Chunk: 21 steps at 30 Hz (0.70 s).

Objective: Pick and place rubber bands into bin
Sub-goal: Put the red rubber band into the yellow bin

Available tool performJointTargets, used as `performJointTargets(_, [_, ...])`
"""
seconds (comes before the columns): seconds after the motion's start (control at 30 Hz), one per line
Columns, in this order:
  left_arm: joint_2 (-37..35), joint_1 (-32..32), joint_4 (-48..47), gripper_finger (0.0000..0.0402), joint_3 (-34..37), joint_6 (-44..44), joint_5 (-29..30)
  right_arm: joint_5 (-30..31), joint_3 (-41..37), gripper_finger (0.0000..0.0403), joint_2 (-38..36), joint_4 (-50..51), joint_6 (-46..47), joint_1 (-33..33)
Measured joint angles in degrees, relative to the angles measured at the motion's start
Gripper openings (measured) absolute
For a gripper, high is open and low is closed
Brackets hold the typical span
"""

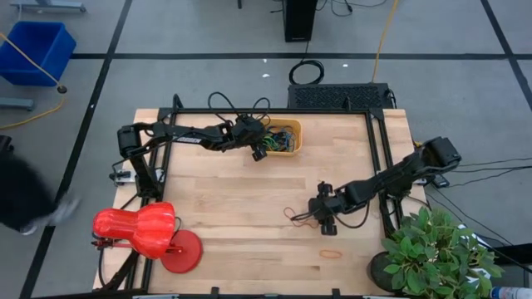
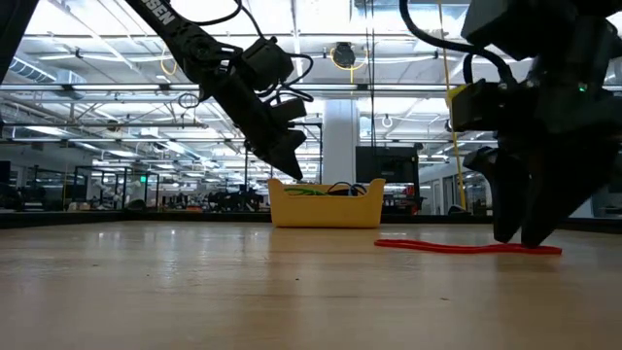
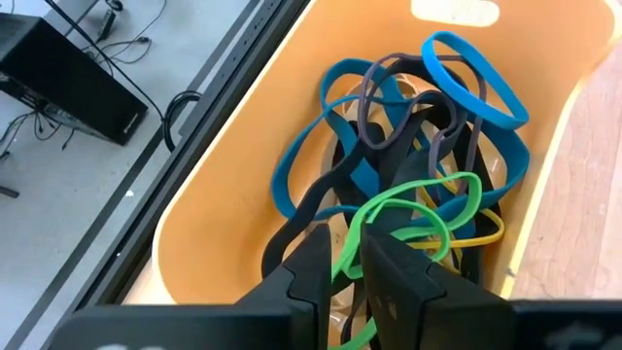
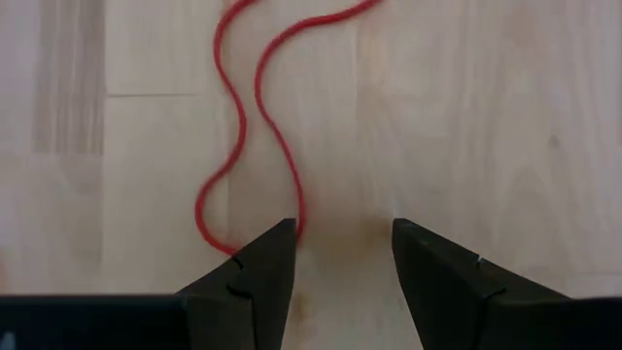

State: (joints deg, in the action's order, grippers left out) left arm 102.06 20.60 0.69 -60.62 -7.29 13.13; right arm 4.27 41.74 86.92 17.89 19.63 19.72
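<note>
The orange-yellow bin (image 1: 293,131) stands at the table's far middle and holds a tangle of blue, black, tan and green rubber bands (image 3: 418,146). My left gripper (image 3: 347,267) hovers over the bin's near left corner, slightly open above a green band (image 3: 408,209). A red band (image 4: 248,126) lies flat on the table right of centre (image 1: 293,214). My right gripper (image 4: 340,243) is open, pointing down with its tips at the table. The red band's looped end lies against the inner side of one finger (image 4: 277,248); whether they touch I cannot tell. My left gripper holds its two fingertips apart above the green band, coming from above and slanting into the bin. The green loop lies slack on the pile of bands in the bin.
An orange band (image 1: 331,253) lies near the table's front right. A red lamp (image 1: 137,231) stands at the front left and a potted plant (image 1: 432,249) at the front right corner. A blue crate (image 1: 33,50) is on the floor far left, and a person (image 1: 25,195) is beside the table's left.
</note>
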Motion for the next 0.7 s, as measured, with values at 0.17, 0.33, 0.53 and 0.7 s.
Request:
performJointTargets(0.17, [0.0,0.0,0.0,0.0067,0.0,0.0,0.0,-0.7,0.1,0.0166,1.0,-0.3,0.1,1.0])
performJointTargets(0.33, [0.0,0.0,0.0,0.0067,0.0,-0.6,0.0,-0.9,0.1,0.0162,1.0,-0.2,-0.2,1.0])
performJointTargets(0.53, [-0.7,0.0,0.1,0.0067,0.0,-0.1,0.0,-1.2,0.1,0.0136,1.0,-0.4,0.8,1.0])
performJointTargets(0.7, [-3.4,0.0,1.8,0.0067,0.0,0.1,0.0,-1.3,0.0,0.0120,1.0,-0.9,2.0,1.0])
